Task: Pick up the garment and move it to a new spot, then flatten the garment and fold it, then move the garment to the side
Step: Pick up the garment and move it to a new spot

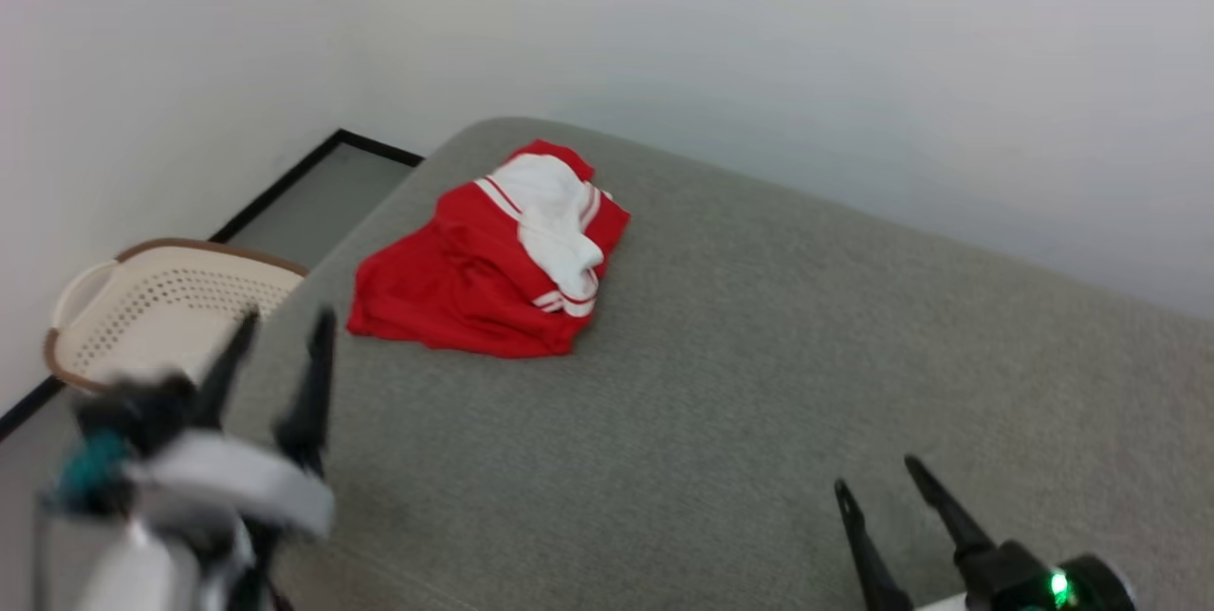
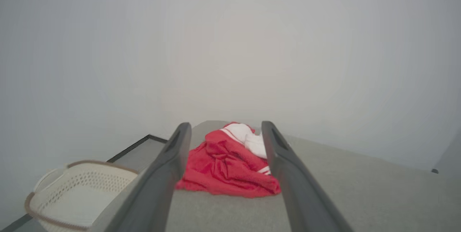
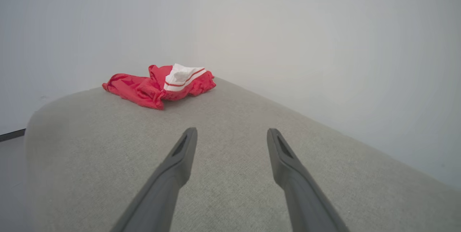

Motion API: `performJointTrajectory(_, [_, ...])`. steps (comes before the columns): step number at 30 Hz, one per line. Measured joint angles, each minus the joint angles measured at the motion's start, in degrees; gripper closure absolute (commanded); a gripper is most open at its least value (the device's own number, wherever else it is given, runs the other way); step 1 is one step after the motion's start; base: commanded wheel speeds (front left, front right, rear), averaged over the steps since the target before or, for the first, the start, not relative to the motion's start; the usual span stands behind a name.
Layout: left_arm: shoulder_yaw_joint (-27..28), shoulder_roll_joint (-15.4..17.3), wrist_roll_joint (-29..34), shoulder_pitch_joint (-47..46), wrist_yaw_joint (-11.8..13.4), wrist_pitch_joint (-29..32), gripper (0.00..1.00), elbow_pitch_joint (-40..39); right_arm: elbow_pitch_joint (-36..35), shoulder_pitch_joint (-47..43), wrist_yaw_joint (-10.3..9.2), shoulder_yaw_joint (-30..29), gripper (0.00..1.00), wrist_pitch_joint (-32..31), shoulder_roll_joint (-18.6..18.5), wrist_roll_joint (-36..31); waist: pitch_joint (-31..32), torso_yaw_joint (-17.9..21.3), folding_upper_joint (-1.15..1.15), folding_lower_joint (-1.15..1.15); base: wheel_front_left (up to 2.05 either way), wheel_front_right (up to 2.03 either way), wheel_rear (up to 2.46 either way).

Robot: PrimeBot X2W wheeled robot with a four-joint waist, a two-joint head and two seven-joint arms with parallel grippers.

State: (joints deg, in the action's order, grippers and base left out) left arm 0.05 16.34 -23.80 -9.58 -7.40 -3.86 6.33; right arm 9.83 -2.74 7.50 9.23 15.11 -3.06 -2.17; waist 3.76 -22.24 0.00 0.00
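The garment is a red shirt with a white sleeve and striped trim, lying crumpled near the far left corner of the grey padded surface. Its letters and number are hidden in the folds. My left gripper is open at the lower left, short of the garment and apart from it. In the left wrist view the garment sits framed between my open left gripper's two fingers, still ahead of them. My right gripper is open over the near right of the surface, far from the garment.
A cream perforated laundry basket with a brown rim stands on the floor left of the surface. White walls close the back and left. A black-edged floor strip runs along the left wall. The surface's middle and right are bare.
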Motion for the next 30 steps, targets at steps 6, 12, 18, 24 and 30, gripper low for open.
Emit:
performJointTrajectory(6, [-2.02,8.02,-7.33,-13.63,-0.01,5.69,0.00,3.00,-1.99,2.30,0.02,-1.05,0.00,-0.07,-1.60,-0.86,-4.16,2.98,0.00,0.00,0.00,0.00,0.00])
performJointTrajectory(12, [-6.02,14.55,-13.12,-27.28,-0.09,13.59,0.00,7.54,-5.14,3.49,0.02,-3.49,0.00,-0.25,-3.19,-0.98,-10.69,6.90,0.00,0.00,0.00,0.00,0.00])
performJointTrajectory(18, [-10.27,17.56,-19.38,-39.80,-0.09,24.69,0.00,14.62,-9.11,4.56,0.02,-5.61,0.00,-1.08,-4.45,-1.33,-18.00,10.25,0.00,0.00,0.00,0.00,0.00])
performJointTrajectory(24, [-13.82,19.61,-22.19,-47.35,-0.14,36.39,0.00,22.37,-12.40,4.92,0.02,-5.83,0.00,-2.40,-5.46,-1.32,-23.94,12.45,0.00,0.00,0.00,0.00,0.00])
performJointTrajectory(30, [-16.61,19.96,-23.02,-54.00,1.47,49.22,0.00,31.30,-15.80,6.00,0.02,-5.54,0.00,-3.69,-6.02,-0.87,-30.35,14.94,0.00,0.00,0.00,0.00,0.00])
